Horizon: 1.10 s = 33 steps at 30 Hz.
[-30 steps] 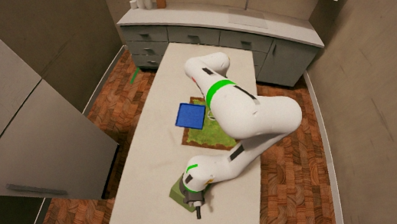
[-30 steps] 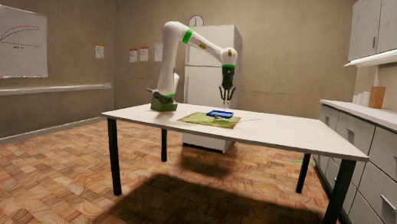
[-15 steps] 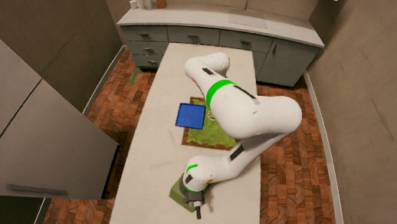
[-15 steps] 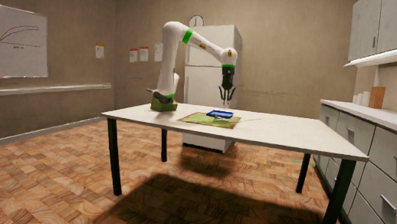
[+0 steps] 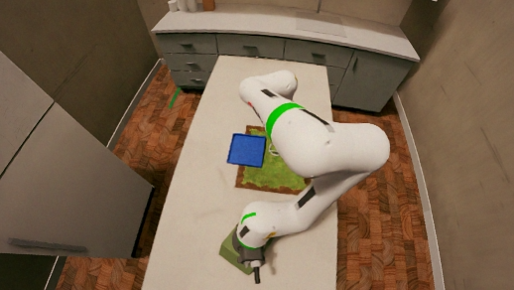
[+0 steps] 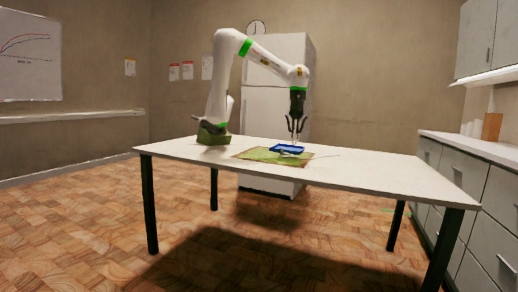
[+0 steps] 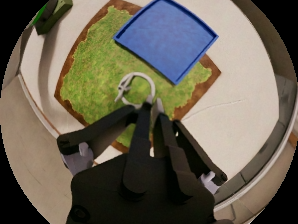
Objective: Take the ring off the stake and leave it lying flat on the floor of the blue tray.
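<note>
A thin white ring sits around a short stake on the green mat; it also shows as a small pale shape in the top view and in the exterior view. The blue tray lies flat on the mat's far corner and nothing is in it. My gripper hangs fingers-down above the mat with its fingers shut and nothing between them; its tips appear just beside the ring's rim. In the exterior view the gripper stands a little above the tray and ring.
The arm's green base block is at one end of the table. The arm's big white links hide the right part of the mat in the top view. Cabinets stand beyond the table's far end.
</note>
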{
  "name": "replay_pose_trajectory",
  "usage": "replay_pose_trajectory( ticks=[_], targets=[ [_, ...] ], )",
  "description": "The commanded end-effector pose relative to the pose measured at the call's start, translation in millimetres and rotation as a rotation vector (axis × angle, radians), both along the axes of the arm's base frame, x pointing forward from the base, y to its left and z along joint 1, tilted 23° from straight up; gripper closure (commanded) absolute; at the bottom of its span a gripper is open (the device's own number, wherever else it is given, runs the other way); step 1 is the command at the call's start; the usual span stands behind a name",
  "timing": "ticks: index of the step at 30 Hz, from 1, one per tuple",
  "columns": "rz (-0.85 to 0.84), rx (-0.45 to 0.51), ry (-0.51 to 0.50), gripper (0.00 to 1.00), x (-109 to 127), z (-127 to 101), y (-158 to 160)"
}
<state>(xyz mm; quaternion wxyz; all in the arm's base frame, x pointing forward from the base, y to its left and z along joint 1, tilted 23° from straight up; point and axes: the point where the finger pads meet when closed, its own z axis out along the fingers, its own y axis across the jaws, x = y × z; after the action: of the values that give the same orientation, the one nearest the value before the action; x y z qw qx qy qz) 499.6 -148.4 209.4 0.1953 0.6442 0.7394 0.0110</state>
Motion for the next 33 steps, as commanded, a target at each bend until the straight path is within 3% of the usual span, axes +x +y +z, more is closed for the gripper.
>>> replay_pose_trajectory(
  ticks=[1,33],
  targets=[
    [0.000,0.000,-0.002,0.85,1.7,-3.0,-1.1],
    [0.000,0.000,-0.002,0.85,16.6,-46.6,-13.1]
  ],
)
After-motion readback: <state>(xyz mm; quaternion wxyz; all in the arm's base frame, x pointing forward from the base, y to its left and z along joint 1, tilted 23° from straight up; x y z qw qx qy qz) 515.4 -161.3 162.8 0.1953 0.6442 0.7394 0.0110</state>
